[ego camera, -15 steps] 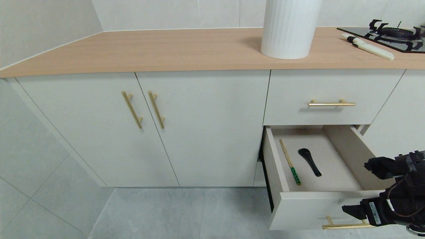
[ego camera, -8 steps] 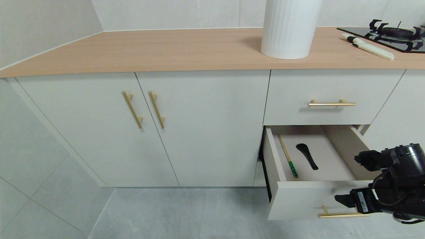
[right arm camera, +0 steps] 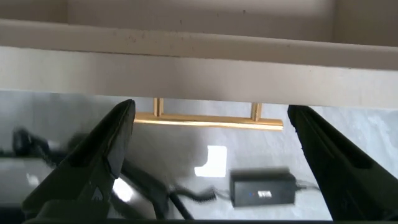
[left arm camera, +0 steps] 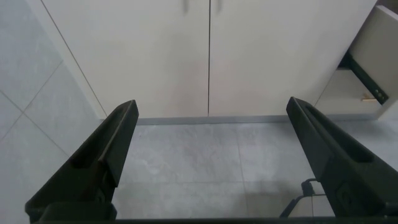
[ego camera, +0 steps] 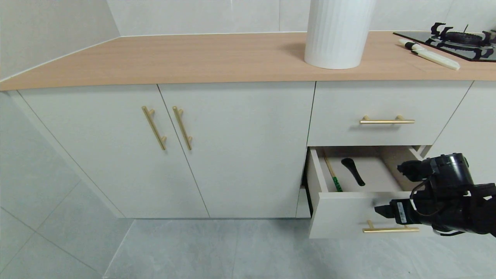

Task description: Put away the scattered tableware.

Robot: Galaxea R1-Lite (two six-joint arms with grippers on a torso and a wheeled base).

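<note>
1. Head view: the lower drawer (ego camera: pixel 341 217) stands partly open under the closed upper drawer (ego camera: pixel 387 104). Inside, the chopsticks (ego camera: pixel 332 176) lie along its left wall, and the black spoon (ego camera: pixel 352 171) lies just beside them, apart from them. The right gripper (ego camera: pixel 389 190) is at the drawer's front right end with its fingers spread, one above the rim and one before the front panel over the gold handle (ego camera: pixel 390 229). Bare floor (ego camera: pixel 193 248) lies to the drawer's left. A knife (ego camera: pixel 430 54) rests near the countertop (ego camera: pixel 193 58) front edge.
2. Left wrist view: the left gripper (left arm camera: pixel 211 109) hangs spread wide and grasps nothing. It faces the cabinet doors (left arm camera: pixel 208 56) above the floor.
3. Right wrist view: the right gripper (right arm camera: pixel 209 111) is released. The drawer's front edge runs across ahead of it, and the gold handle (right arm camera: pixel 208 120) sits between its fingers. Whether they touch the drawer cannot be told.
</note>
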